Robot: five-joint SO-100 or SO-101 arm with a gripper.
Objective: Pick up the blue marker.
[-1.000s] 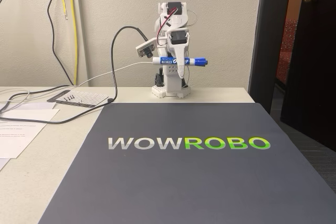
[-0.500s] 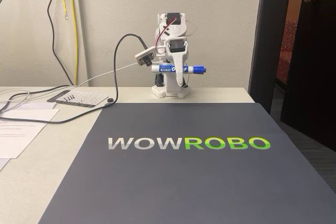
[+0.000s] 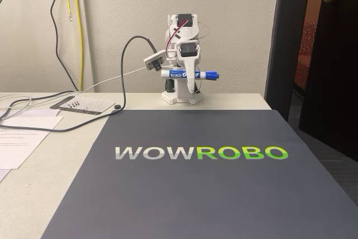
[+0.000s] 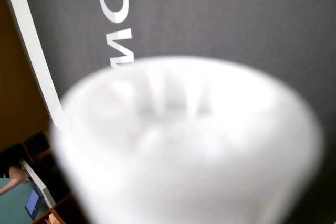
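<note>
The blue marker hangs level in the air at the back of the table in the fixed view, its blue cap pointing right and its white end left. My white gripper is shut on its barrel, in front of the arm's base and well above the table. In the wrist view the marker's round white end sits blurred right at the lens, above the dark mat.
A large dark mat with WOWROBO lettering covers the table's front and middle. Cables, a small perforated board and papers lie at the left. A dark door stands at the right.
The arm has folded back toward its base, carrying the marker slightly down from one second ago. Over the last half second it has hardly moved.
</note>
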